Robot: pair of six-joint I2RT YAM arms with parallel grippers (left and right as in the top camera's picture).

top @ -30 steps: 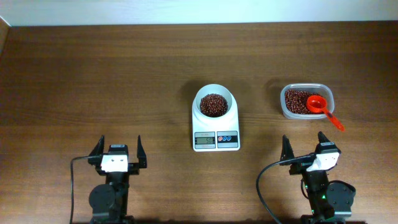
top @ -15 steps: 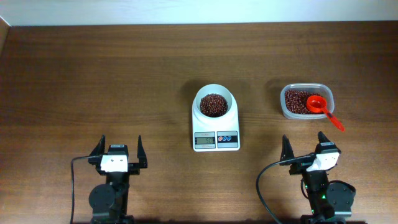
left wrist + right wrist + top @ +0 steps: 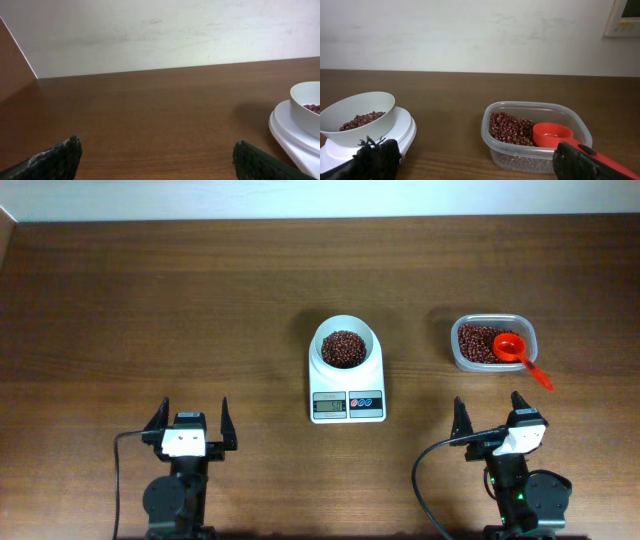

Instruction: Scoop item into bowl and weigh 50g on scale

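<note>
The white bowl [image 3: 346, 352] stands on the white scale [image 3: 347, 402] at the table's middle and holds a heap of reddish-brown beans [image 3: 343, 348]. The bowl also shows in the right wrist view [image 3: 356, 117] and at the right edge of the left wrist view [image 3: 306, 107]. More beans [image 3: 507, 128] lie in a clear plastic tub [image 3: 492, 343] at the right, with a red scoop [image 3: 518, 356] resting in it. My left gripper [image 3: 190, 426] is open and empty near the front left. My right gripper [image 3: 495, 418] is open and empty, in front of the tub.
The tub [image 3: 536, 136] stands just ahead of my right gripper [image 3: 475, 157], with the scoop's handle [image 3: 600, 159] over its front right rim. A pale wall runs behind the table's far edge. Bare wood lies ahead of my left gripper [image 3: 155, 157].
</note>
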